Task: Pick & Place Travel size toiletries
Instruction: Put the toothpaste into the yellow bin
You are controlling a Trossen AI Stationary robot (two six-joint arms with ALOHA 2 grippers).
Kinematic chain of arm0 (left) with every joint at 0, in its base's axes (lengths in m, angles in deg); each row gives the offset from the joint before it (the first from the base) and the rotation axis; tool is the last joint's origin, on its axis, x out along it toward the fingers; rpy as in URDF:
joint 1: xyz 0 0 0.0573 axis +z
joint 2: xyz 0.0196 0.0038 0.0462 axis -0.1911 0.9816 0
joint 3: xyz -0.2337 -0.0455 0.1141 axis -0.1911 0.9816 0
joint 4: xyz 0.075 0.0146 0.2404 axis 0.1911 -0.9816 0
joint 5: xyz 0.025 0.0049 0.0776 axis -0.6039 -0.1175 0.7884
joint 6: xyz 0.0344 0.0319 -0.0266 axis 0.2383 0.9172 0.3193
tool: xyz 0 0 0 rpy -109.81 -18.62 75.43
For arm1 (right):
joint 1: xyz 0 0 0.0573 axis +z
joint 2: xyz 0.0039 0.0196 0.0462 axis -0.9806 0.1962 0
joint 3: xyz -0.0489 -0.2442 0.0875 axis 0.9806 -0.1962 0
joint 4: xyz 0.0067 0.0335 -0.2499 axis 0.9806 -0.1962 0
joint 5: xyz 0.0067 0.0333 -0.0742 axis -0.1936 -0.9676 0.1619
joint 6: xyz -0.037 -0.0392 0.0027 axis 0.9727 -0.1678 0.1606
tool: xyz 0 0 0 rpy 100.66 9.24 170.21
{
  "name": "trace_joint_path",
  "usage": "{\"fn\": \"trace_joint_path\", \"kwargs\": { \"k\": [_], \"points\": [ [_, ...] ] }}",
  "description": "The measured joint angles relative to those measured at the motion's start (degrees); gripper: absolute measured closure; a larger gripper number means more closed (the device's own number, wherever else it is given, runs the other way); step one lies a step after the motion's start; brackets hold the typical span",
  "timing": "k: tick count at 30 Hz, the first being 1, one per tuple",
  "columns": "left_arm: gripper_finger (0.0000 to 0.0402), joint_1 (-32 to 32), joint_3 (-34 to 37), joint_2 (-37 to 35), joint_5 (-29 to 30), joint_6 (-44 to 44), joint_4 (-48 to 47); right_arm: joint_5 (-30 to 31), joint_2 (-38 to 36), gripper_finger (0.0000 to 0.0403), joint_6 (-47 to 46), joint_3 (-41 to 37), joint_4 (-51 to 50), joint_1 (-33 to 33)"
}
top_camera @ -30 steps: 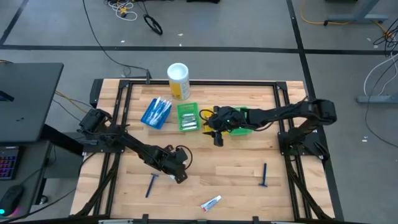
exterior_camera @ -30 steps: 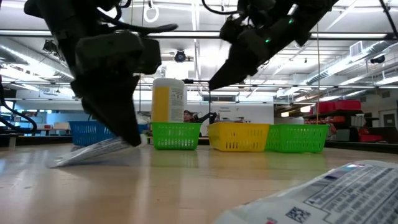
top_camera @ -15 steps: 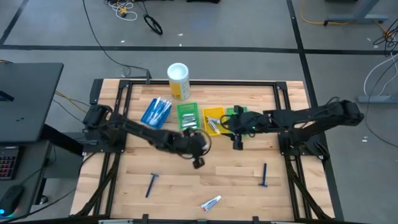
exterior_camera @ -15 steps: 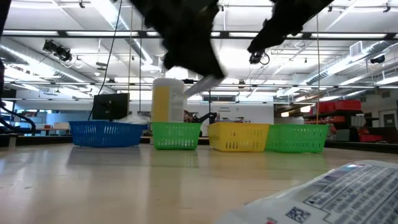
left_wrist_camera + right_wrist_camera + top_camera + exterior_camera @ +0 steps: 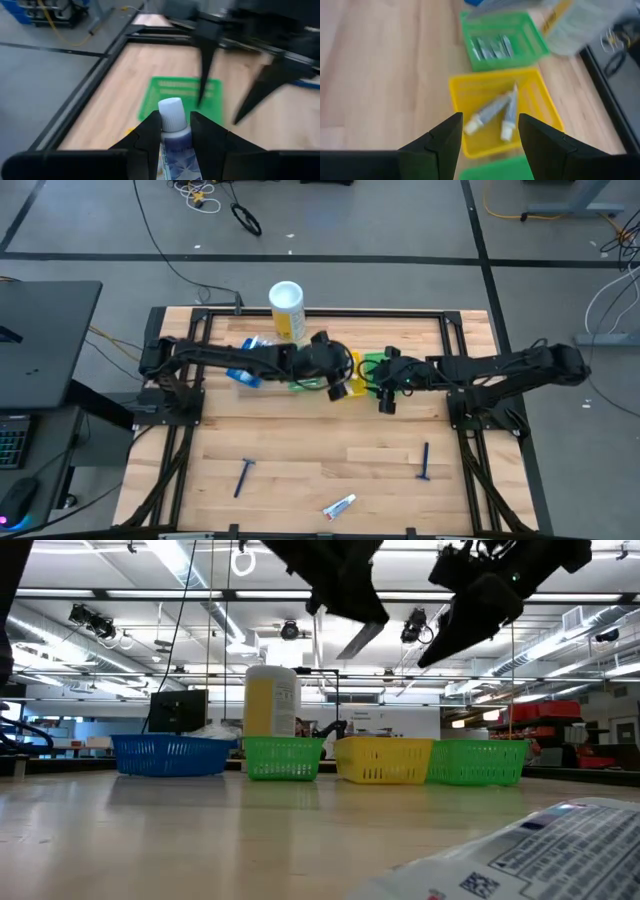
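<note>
My left gripper point(image 5: 338, 388) hangs over the yellow bin point(image 5: 350, 364), shut on a white toothpaste tube point(image 5: 174, 148) whose white cap point(image 5: 171, 113) sticks out past the fingertips. The tube also shows in the low view point(image 5: 360, 638). My right gripper point(image 5: 388, 402) is open and empty, just right of the yellow bin. In its wrist view the right gripper point(image 5: 490, 135) looks down on two tubes point(image 5: 496, 113) lying in the yellow bin. Another tube point(image 5: 340, 505) and two dark blue razors point(image 5: 244, 477) point(image 5: 425, 462) lie flat on the table. My left gripper pinches the toothpaste tube between its two fingers point(image 5: 150, 135) on the body just behind the cap point(image 5: 174, 134). The fingers lie along the tube, and the cap points out past them. The tube is lifted clear, slanting down above the bins.
A row of bins stands at the far side: a blue bin point(image 5: 250, 360), a green bin point(image 5: 301, 368) with silver tubes point(image 5: 492, 47), the yellow bin and another green bin point(image 5: 385, 370). A tall white-and-yellow canister point(image 5: 287, 310) stands behind them. Bare wood lies toward the near edge.
My left gripper has lifted the toothpaste tube off the table's near left and carried it up and toward the far right, over the bins. My right gripper has drawn away from the yellow bin toward the table's right edge.
</note>
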Motion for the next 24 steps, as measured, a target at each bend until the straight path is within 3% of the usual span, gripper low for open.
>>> {"fn": "trace_joint_path", "kwargs": {
  "k": [7, 12, 17, 24],
  "points": [
    [0.0298, 6.4, 8.4, 0.2, -9.2, -1.4, 10.4, -1.9, -0.1, 0.0199, -5.9, -2.2, 0.5, -3.7],
    [0.0296, 7.4, 17.6, 0.2, -17.1, -2.9, 24.0, -2.0, -0.1, 0.0199, -6.9, -3.0, 2.6, -3.8],
    [0.0295, 7.3, 25.9, 0.2, -19.5, -1.4, 38.9, -2.1, -0.1, 0.0199, -6.7, -3.6, 7.2, -3.8],
    [0.0294, 7.4, 28.3, 0.2, -18.4, -0.1, 41.8, -2.3, -0.1, 0.0199, -5.2, -3.7, 10.0, -3.8]
  ]
}}
